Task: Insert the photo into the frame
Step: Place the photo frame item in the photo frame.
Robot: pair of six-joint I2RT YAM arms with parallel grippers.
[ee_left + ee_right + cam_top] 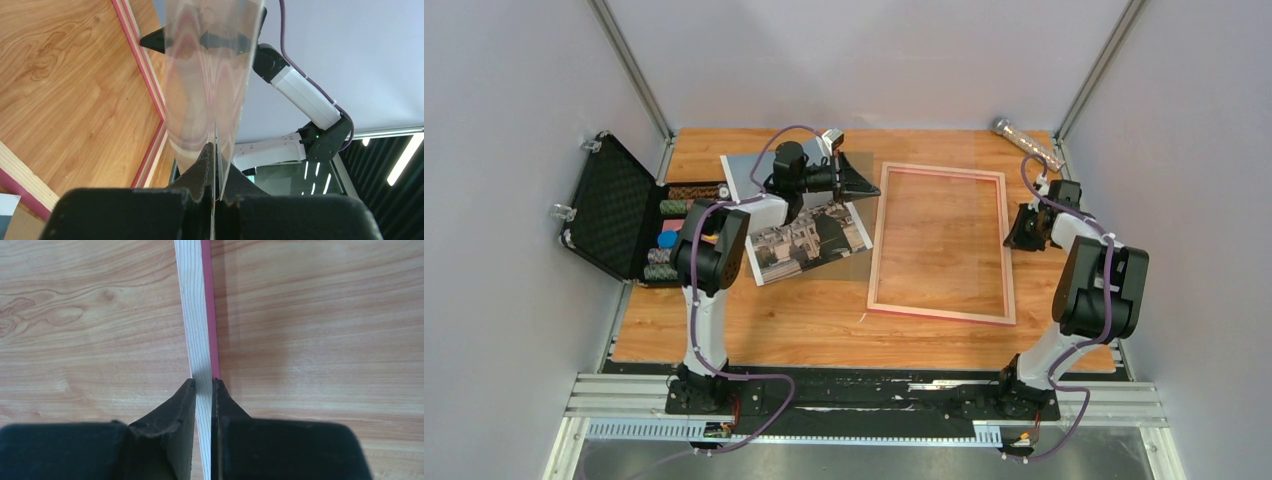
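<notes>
The pink frame (874,240) lies flat on the wooden table, right of centre. My right gripper (1022,228) is shut on its right rail; in the right wrist view the rail (197,315) runs straight between the fingers (202,383). The photo (802,240), showing buildings under a pale sky, lies left of the frame, partly under my left arm. My left gripper (869,185) hovers at the frame's upper left corner, shut (215,150) on a clear, reflective sheet (210,75) seen edge-on. The frame's rail (150,85) passes beside that sheet.
An open black case (609,205) holding small coloured items (664,240) stands at the table's left edge. A clear cylinder (1027,142) lies at the back right corner. Grey walls enclose the table on three sides.
</notes>
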